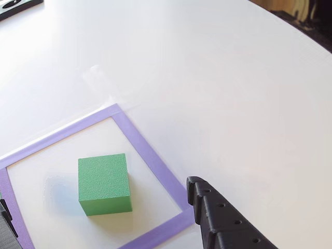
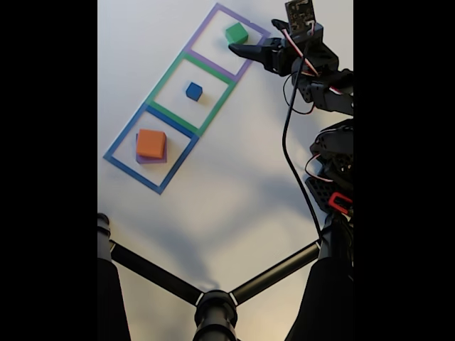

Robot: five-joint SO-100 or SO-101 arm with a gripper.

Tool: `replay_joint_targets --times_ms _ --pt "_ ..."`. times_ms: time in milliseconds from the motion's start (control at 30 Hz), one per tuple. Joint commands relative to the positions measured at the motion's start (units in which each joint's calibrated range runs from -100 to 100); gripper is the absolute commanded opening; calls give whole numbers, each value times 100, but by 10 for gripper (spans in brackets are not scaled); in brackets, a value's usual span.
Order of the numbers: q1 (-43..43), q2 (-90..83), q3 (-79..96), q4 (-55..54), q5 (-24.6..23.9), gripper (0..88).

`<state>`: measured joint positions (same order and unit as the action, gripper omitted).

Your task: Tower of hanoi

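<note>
A green block rests alone on the table inside the purple tape square. In the middle, green-taped square sits a small blue cube. Inside the blue tape square, an orange block lies on top of a flat purple block. My gripper hovers just beside the green block, at the purple square's edge. In the other view one black finger shows at the lower right and a sliver of the second at the left edge, wide apart and holding nothing.
A black camera stand spreads its legs across the near end of the white table in the fixed view. A black object lies at the table's far corner. The table's edge curves past at the upper right.
</note>
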<state>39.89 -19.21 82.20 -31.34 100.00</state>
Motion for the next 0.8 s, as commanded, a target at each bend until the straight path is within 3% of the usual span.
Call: replay_joint_targets --times_ms 0,333,767 --pt "-165 895 -383 -1030 0 432" --pt "-165 2730 -1573 -1921 0 437" --pt "-249 3820 -1873 -2754 0 408"
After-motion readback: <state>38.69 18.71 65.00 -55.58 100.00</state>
